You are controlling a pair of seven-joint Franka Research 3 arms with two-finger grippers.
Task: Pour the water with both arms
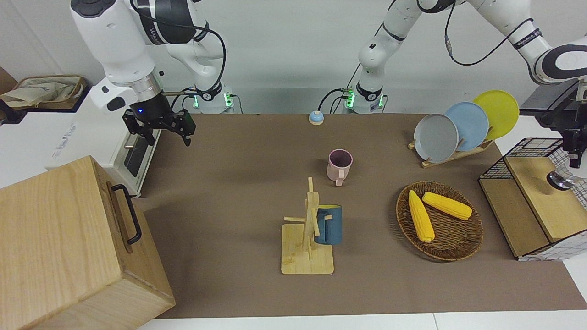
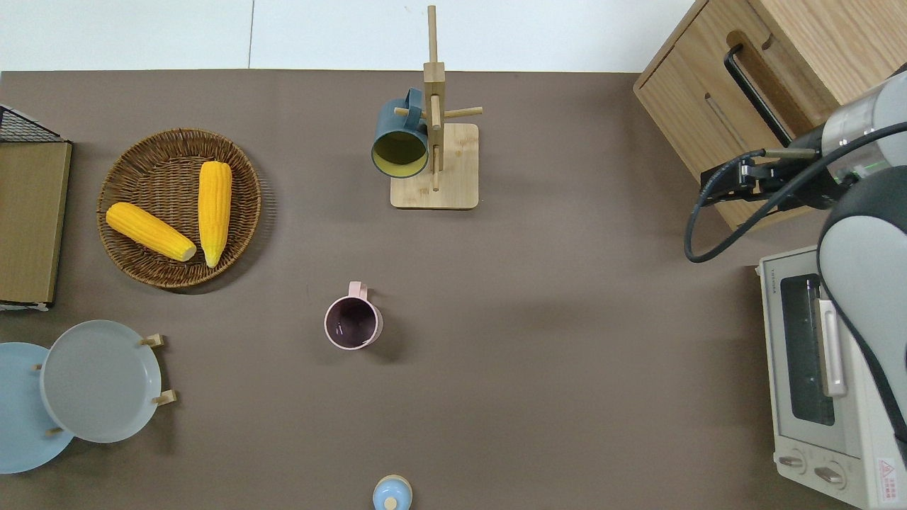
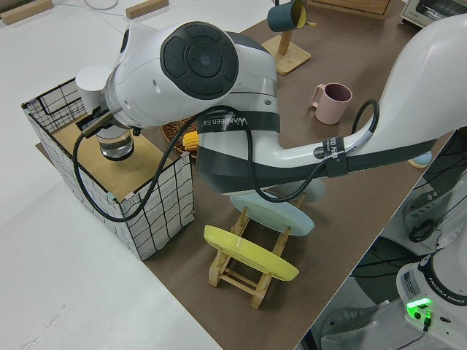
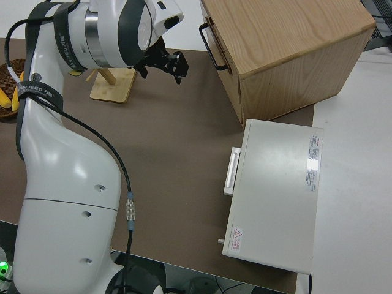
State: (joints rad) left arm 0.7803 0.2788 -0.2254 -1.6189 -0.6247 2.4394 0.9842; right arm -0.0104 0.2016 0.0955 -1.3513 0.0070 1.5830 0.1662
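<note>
A clear glass [image 1: 562,179] stands on the wooden board [image 1: 541,197] inside a wire basket at the left arm's end of the table. My left gripper [image 1: 574,161] hangs right above the glass [image 3: 117,144], outside the overhead view. A pink mug [image 2: 352,322] stands upright mid-table. Farther from the robots, a dark blue mug [image 2: 400,138] hangs on a wooden mug tree [image 2: 434,163]. My right gripper [image 1: 161,129] is open and holds nothing. It is in the air over the near corner of the wooden cabinet [image 2: 737,106].
A woven basket [image 2: 120,163] holds two corn cobs. A rack carries grey [image 1: 435,136], blue and yellow plates. A white toaster oven [image 2: 815,368] sits at the right arm's end, beside the cabinet. A small blue knob [image 1: 316,118] lies close to the robots.
</note>
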